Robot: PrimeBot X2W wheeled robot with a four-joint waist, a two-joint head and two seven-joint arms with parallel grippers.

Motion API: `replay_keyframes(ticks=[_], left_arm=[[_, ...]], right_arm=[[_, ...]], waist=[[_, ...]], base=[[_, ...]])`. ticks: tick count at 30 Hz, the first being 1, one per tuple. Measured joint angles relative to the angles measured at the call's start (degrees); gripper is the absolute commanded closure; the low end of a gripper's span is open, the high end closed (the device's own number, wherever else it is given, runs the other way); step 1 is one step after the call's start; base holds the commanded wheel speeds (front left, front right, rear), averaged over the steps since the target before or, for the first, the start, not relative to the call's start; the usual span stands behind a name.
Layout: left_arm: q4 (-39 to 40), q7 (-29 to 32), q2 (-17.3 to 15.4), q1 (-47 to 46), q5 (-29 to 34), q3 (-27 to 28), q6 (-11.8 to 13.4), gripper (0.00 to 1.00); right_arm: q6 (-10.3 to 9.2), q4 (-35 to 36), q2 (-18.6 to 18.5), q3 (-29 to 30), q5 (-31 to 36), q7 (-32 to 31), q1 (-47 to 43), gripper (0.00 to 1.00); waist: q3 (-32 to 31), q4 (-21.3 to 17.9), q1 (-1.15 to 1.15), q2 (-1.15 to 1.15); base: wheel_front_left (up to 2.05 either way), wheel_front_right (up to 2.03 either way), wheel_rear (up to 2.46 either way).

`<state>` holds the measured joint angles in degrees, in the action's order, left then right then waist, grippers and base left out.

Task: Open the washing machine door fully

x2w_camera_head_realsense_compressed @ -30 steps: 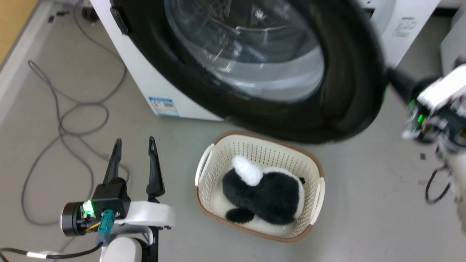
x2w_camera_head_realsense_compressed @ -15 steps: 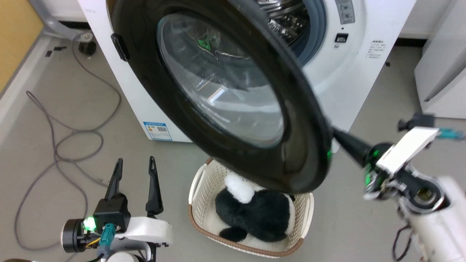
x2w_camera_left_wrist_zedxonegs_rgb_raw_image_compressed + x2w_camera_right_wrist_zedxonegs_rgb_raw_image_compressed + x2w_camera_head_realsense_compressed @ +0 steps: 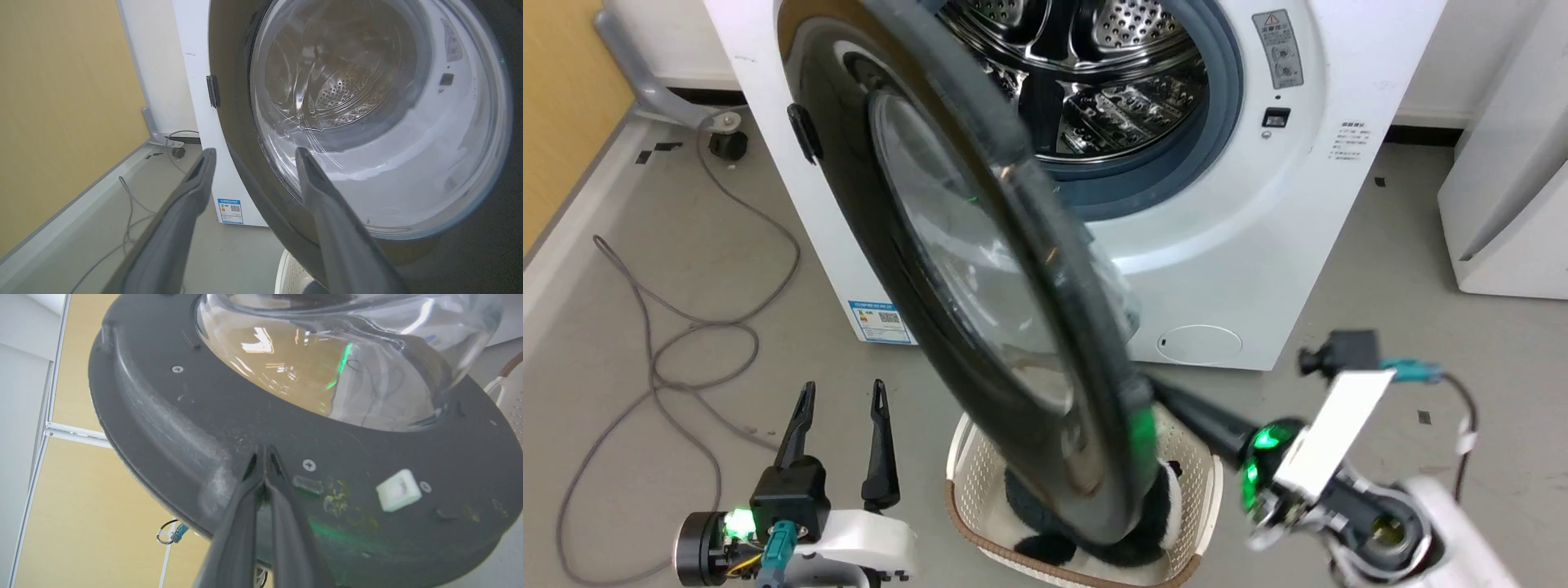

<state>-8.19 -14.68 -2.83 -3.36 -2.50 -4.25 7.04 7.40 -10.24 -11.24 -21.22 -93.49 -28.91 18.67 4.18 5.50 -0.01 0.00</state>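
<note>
Below washing machine door [image 3: 968, 294], basket [image 3: 958, 478], plush toy [image 3: 1025, 502]

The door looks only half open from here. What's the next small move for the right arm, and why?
Probably push leftward with the right gripper: its shut tips touch the inner face of the washing machine door near the rim, and the door stands only about halfway out.

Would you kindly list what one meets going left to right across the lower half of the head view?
Cable → left claw → basket → right claw.
</note>
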Motion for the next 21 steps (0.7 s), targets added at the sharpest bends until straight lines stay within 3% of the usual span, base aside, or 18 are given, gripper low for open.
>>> replay_keyframes(ticks=[14,21], left_arm=[[-0.22,0.0,-0.03,1.68,0.4,0.92,-0.64,0.0],[0.03,0.0,-0.09,3.0,0.38,1.74,-0.65,0.0]], right_arm=[[0.0,4.58,5.35,-6.6,1.88,-0.55,-8.47,1.0],[0.0,8.78,4.99,-2.7,5.82,6.81,-9.37,1.0]], waist=[[-3.18,-0.1,0.0,0.0],[-4.62,-0.75,0.0,0.0]], base=[[0.0,0.0,0.0],[0.0,0.0,0.0]])
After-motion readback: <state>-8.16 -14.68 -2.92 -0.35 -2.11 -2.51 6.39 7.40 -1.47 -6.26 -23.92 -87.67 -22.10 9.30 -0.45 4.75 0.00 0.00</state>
